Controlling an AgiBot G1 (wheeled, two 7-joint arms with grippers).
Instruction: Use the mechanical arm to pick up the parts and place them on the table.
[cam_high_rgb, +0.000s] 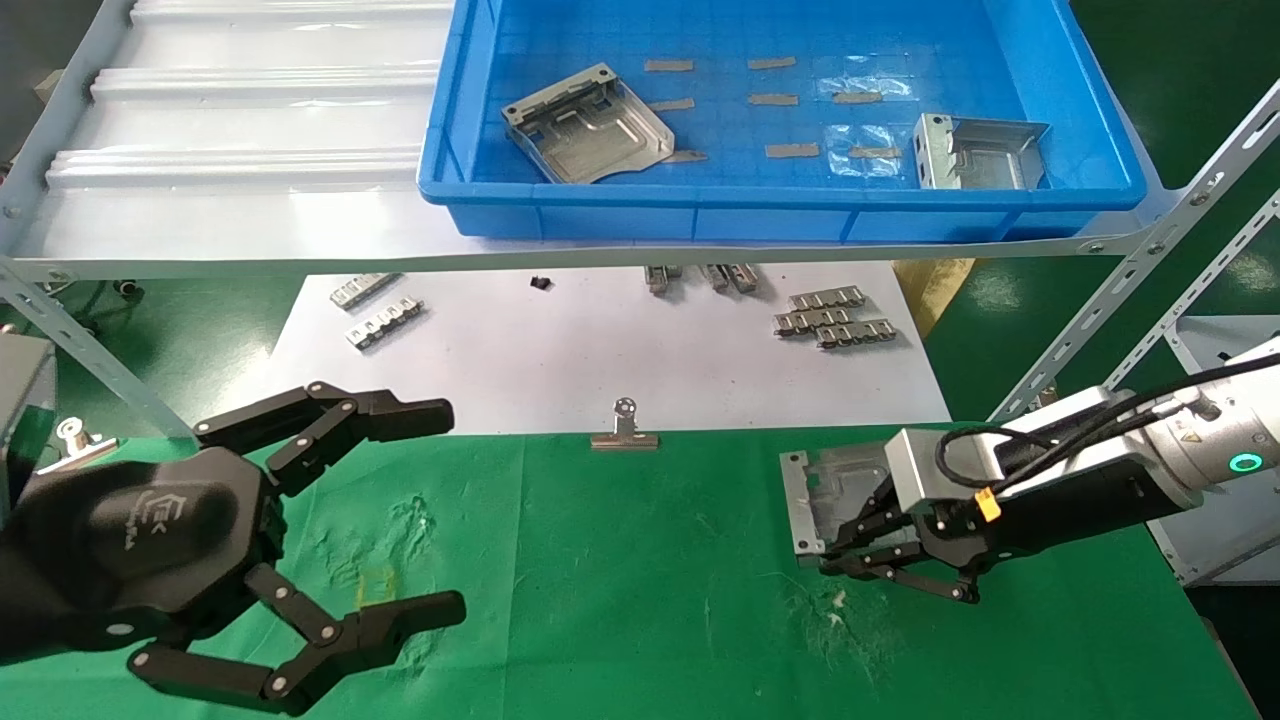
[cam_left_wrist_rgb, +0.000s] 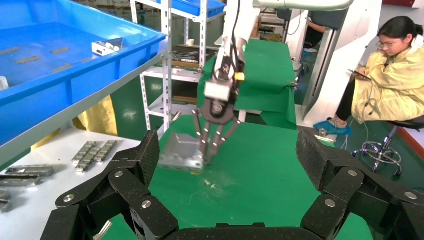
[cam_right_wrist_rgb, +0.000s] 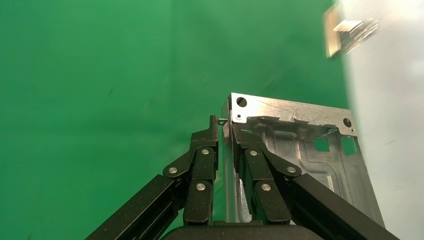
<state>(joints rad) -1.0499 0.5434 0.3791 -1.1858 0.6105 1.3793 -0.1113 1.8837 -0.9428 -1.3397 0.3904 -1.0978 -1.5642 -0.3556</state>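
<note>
My right arm's gripper (cam_high_rgb: 828, 558) is shut on the folded edge of a grey stamped part (cam_high_rgb: 830, 485), held low over the right side of the green table (cam_high_rgb: 650, 580). The right wrist view shows the fingertips (cam_right_wrist_rgb: 214, 125) pinching the part's flange (cam_right_wrist_rgb: 300, 145) from both sides. The left wrist view shows that gripper (cam_left_wrist_rgb: 206, 159) and the part (cam_left_wrist_rgb: 180, 150) farther off. Two more parts (cam_high_rgb: 590, 125) (cam_high_rgb: 980, 152) lie in the blue bin (cam_high_rgb: 780, 215). My left gripper (cam_high_rgb: 445, 510) is open and empty at the table's left.
The bin stands on a pale grey shelf (cam_high_rgb: 250, 150) above a white sheet (cam_high_rgb: 600, 350) with ridged metal strips (cam_high_rgb: 830, 315) (cam_high_rgb: 375, 310). A silver binder clip (cam_high_rgb: 625, 430) sits at the sheet's front edge. A seated person (cam_left_wrist_rgb: 390, 75) is beyond the table.
</note>
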